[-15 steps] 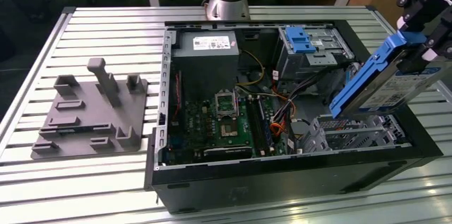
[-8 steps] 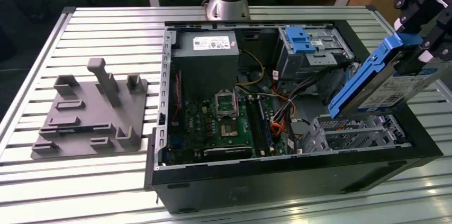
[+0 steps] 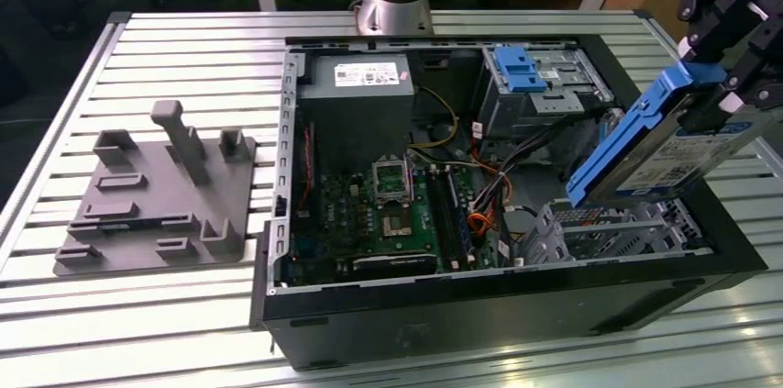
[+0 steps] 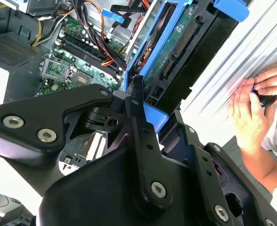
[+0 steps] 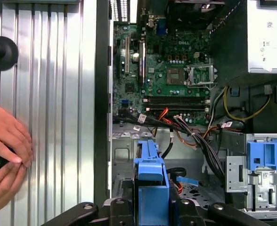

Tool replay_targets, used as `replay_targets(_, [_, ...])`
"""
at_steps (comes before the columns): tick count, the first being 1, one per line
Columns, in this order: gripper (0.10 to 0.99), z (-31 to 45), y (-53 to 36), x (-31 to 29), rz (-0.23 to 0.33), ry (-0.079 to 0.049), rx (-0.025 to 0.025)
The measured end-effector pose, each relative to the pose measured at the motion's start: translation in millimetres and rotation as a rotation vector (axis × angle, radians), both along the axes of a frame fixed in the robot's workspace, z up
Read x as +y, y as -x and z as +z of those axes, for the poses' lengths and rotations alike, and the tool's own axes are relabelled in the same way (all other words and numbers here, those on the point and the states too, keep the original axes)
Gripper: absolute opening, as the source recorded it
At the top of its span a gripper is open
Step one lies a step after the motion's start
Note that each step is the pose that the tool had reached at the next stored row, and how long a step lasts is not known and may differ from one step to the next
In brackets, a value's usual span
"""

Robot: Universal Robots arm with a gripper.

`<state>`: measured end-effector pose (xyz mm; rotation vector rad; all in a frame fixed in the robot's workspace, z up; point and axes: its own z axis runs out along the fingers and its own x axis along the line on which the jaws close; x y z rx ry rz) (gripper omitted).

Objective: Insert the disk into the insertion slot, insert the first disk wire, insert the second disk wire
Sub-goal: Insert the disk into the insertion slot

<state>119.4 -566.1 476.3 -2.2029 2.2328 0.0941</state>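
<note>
Black fingers (image 5: 124, 212) clamp the blue carrier of the disk (image 3: 667, 154), which the gripper (image 3: 722, 72) holds tilted just above the insertion slot (image 3: 612, 232); in the exterior view the slot lies at seven o'clock from the disk's middle.

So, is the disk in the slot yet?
Out: the disk hangs tilted in the gripper, above the insertion slot, not yet inside it.

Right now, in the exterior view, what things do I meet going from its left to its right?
In order: grey plastic fixture, silver power supply, grey cage with blue clip, disk in its blue carrier.
</note>
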Motion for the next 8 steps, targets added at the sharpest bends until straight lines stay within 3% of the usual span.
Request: replay_targets(8, [0.365, -5.3, 0.0, 1.6, 0.001, 0.0, 0.0])
